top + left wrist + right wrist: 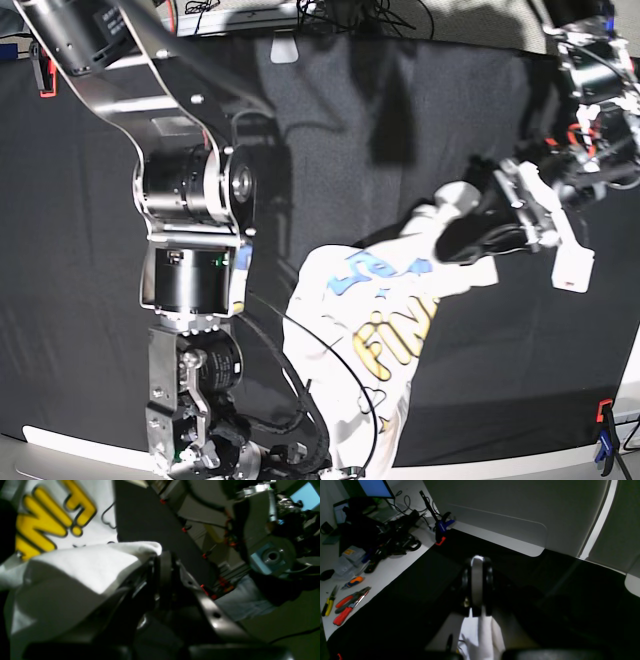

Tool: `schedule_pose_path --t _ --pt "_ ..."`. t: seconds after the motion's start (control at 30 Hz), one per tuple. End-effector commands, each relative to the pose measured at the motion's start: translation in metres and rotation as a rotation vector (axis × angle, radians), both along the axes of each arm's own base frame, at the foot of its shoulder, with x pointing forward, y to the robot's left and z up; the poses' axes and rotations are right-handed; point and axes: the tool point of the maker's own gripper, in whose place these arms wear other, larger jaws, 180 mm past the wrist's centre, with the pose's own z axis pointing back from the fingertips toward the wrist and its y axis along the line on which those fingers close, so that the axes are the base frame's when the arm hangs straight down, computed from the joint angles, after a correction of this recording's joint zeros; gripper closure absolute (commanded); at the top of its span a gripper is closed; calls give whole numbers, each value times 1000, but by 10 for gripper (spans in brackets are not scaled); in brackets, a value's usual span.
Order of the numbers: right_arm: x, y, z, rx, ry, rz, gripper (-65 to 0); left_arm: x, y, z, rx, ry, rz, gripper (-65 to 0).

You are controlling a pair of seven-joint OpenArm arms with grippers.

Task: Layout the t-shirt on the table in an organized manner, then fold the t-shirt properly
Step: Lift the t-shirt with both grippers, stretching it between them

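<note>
Two claws, our left claw (pixel 160 555) and right claw (pixel 478 586), are clamped on the t-shirt (pixel 385 330), lifting it over the worktop (pixel 80 250). We judge layout unfinished; next, spread it flat.

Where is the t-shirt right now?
In the base view the t-shirt hangs stretched from the shut left gripper, right of centre over the table.

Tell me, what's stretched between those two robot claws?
The t-shirt, printed side up, hangs between the left gripper and right gripper, clearest in the base view.
</note>
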Motion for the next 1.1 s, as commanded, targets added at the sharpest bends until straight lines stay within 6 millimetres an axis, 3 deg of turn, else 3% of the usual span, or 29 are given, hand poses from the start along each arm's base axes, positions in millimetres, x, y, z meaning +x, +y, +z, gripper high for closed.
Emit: schedule_pose_path --t 0.0,0.13,0.3,0.5,0.6,0.77,1.07 --pt "3 4 44 57 -110 11 0 0 -3 15 -42 -49 3 0" --pt "5 3 55 85 -147 3 0 -11 -31 10 -138 -5 -30 0" --pt "11 -4 65 98 -181 -42 0 -38 -85 9 -252 60 -154 0" --pt "18 -10 75 86 -203 -88 0 -88 -158 20 -280 78 -455 0" --pt "18 -10 81 85 -213 -87 0 -116 -185 31 -293 23 -591 0" --pt "18 -10 72 48 -178 -82 0 -143 -207 41 -322 17 -706 0" --pt "20 -12 61 -15 -151 -94 0 -138 -215 23 -209 17 -671 -10"
